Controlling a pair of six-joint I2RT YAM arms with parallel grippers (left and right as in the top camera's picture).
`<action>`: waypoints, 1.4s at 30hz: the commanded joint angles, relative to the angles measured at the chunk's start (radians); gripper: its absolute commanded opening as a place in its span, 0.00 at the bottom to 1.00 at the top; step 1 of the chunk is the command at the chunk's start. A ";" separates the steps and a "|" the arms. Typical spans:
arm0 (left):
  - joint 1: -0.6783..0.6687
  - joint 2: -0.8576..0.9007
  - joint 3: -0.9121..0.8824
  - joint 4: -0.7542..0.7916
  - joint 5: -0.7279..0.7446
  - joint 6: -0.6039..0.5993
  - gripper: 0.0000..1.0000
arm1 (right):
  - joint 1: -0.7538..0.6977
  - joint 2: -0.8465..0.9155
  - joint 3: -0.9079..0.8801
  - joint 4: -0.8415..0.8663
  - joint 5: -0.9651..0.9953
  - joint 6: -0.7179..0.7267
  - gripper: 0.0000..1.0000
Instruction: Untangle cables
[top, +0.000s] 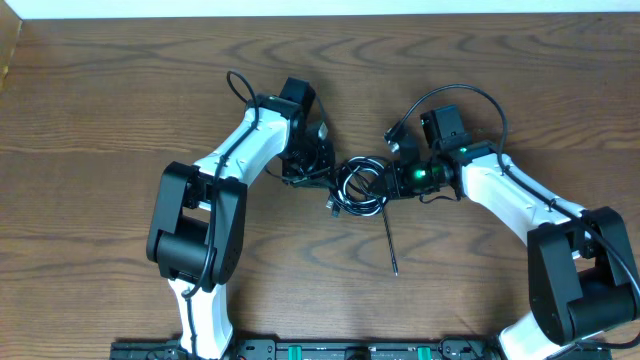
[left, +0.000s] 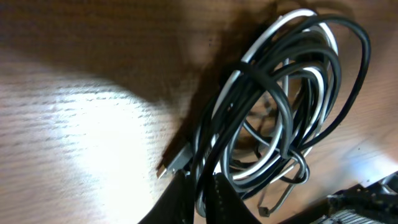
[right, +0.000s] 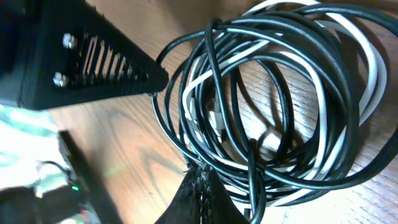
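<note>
Cables (top: 360, 186) lie coiled between both grippers. The left gripper (left: 200, 190) pinches black strands between its fingers; the right gripper (right: 198, 183) is closed, tips touching the coil's edge.

Overhead, the cables (top: 360, 185) are just a small coil, but can tell black and white strands apart, can't make out the jaws at it though. Left wrist cam: left gripper (left: 198, 190) is chopped by the bottom edge, only tips show. Right wrist cam: cables run off the top and right edges, right gripper (right: 200, 186) mostly cut off too, can't tell if it's got a strand.
</note>
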 joint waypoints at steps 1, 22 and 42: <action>0.002 -0.038 0.073 -0.030 -0.040 0.030 0.17 | -0.025 0.009 0.018 0.012 -0.055 0.097 0.01; -0.078 0.005 -0.040 -0.045 -0.041 -0.078 0.41 | 0.124 0.009 0.018 -0.010 0.376 -0.222 0.24; -0.090 0.061 -0.042 0.140 -0.059 -0.088 0.30 | 0.158 0.009 0.016 -0.064 0.466 -0.250 0.19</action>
